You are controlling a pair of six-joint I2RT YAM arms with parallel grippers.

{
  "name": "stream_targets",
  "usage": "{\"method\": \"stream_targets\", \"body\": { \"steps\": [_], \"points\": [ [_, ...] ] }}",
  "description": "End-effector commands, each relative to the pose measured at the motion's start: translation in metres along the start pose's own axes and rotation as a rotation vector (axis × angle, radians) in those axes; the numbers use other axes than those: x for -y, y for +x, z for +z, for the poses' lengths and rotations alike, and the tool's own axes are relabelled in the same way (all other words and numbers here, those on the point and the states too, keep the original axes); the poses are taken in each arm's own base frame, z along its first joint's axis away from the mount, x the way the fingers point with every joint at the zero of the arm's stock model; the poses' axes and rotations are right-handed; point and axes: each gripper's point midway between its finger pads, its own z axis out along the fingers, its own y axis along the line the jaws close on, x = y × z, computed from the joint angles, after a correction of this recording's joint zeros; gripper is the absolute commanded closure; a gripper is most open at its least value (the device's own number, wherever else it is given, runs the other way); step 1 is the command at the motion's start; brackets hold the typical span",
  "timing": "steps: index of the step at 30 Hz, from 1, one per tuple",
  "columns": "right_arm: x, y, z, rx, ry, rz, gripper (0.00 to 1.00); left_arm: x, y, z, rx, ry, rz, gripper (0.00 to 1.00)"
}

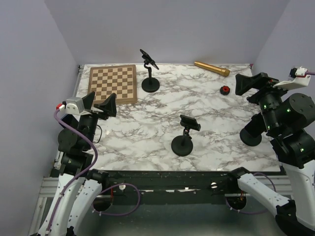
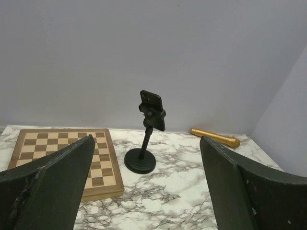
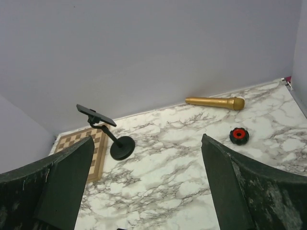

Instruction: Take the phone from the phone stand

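A dark phone (image 1: 148,59) sits tilted in the clamp of a black phone stand (image 1: 137,85) at the back of the marble table, just right of the chessboard. It also shows in the left wrist view (image 2: 152,110) and in the right wrist view (image 3: 96,115). My left gripper (image 1: 101,104) is open and empty, raised over the table's left edge, well short of the stand; its jaws frame the stand (image 2: 140,160). My right gripper (image 1: 243,84) is open and empty, raised at the far right, far from the stand (image 3: 122,147).
A second black stand (image 1: 183,145) with a small dark head (image 1: 190,123) stands front centre. A wooden chessboard (image 1: 112,83) lies back left. A gold cylinder (image 1: 211,69) lies along the back edge, and a red-and-black knob (image 1: 211,89) is near it.
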Motion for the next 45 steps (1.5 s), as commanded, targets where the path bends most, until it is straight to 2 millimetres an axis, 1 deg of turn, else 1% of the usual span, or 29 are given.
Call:
{"method": "stream_targets", "body": {
  "steps": [1,8,13,18,22,23,24,26,29,33,37,39,41,43,45],
  "points": [
    [0.009,0.004,-0.002,-0.022,0.049,0.011,0.00,-0.004,0.002,0.004,-0.023,-0.030,-0.015,0.01],
    [0.013,0.006,-0.005,-0.007,0.059,0.026,0.00,-0.011,0.012,0.009,-0.068,-0.066,-0.008,0.02],
    [0.017,0.017,-0.005,-0.029,0.071,0.017,0.00,-0.015,0.024,0.015,-0.108,-0.081,-0.005,0.01],
    [0.021,0.036,-0.004,-0.080,0.074,-0.004,0.00,-0.022,0.040,0.021,-0.159,-0.116,0.001,0.01],
    [0.012,0.061,-0.003,-0.166,0.000,-0.048,0.00,-0.028,0.059,0.029,-0.230,-0.139,0.024,0.01],
    [0.009,0.067,-0.003,-0.184,-0.021,-0.050,0.00,-0.030,0.061,0.032,-0.238,-0.146,0.032,0.01],
    [0.006,0.071,-0.004,-0.194,-0.040,-0.049,0.00,-0.034,0.072,0.032,-0.284,-0.167,0.043,0.01],
    [0.000,0.081,-0.004,-0.218,-0.082,-0.039,0.00,-0.042,0.083,0.034,-0.332,-0.207,0.067,0.01],
    [-0.009,0.097,-0.005,-0.258,-0.140,-0.010,0.00,-0.054,0.094,0.032,-0.383,-0.292,0.108,0.01],
    [-0.017,0.114,-0.009,-0.296,-0.198,0.018,0.00,-0.069,0.107,0.021,-0.439,-0.394,0.131,0.01],
    [-0.020,0.126,-0.013,-0.317,-0.234,0.035,0.00,-0.098,0.119,0.002,-0.531,-0.580,0.163,0.01],
    [-0.023,0.133,-0.017,-0.334,-0.266,0.032,0.00,-0.113,0.121,-0.006,-0.580,-0.666,0.187,0.01],
    [-0.021,0.134,-0.018,-0.330,-0.265,0.017,0.00,-0.127,0.125,-0.012,-0.621,-0.712,0.181,0.01],
    [-0.017,0.130,-0.019,-0.309,-0.253,0.005,0.00,-0.145,0.129,-0.020,-0.649,-0.767,0.120,0.01],
    [-0.017,0.124,-0.023,-0.285,-0.265,-0.010,0.00,-0.170,0.130,-0.030,-0.653,-0.865,0.059,0.01]
  ]
}}
